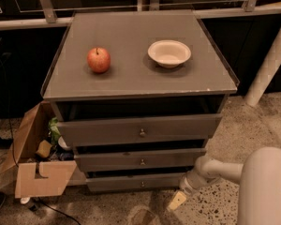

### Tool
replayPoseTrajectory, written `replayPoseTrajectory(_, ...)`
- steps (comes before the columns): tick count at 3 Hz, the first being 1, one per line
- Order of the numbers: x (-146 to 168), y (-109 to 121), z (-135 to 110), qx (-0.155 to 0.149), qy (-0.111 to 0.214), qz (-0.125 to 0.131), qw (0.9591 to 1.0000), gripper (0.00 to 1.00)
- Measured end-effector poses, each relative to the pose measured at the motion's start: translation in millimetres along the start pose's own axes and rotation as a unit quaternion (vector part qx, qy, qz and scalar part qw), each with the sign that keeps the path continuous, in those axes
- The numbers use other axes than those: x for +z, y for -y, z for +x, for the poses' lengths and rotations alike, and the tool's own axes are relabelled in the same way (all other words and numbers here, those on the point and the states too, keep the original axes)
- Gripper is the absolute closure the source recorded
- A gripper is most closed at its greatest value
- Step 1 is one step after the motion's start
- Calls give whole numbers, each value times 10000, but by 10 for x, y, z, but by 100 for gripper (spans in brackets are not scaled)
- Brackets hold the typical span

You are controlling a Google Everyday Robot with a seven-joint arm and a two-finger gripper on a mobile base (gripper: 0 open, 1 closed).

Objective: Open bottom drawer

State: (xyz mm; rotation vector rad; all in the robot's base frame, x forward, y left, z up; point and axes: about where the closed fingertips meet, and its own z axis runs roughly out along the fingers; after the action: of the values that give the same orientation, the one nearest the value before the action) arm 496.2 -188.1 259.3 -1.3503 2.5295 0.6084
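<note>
The grey-brown bottom drawer (140,183) is the narrowest front of the three, low on the cabinet, with a small brass knob (142,184) at its centre. It stands out slightly less than the two drawers above. My gripper (177,200) hangs at the end of the white arm (210,170), near the floor, just right of and below the bottom drawer's right end, apart from the knob.
A red apple (99,59) and a cream bowl (169,53) sit on the cabinet top (131,83). An open cardboard box (35,158) with clutter stands at the left of the cabinet. A white post (269,60) leans at the right. My white body (267,186) fills the lower right.
</note>
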Motion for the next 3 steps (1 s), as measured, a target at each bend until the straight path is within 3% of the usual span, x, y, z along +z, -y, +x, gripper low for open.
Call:
replayPoseTrajectory(2, 66, 137, 29, 141, 139, 115, 9997, 0)
replayPoseTrajectory(3, 226, 381, -291, 12, 471, 199, 9987, 0)
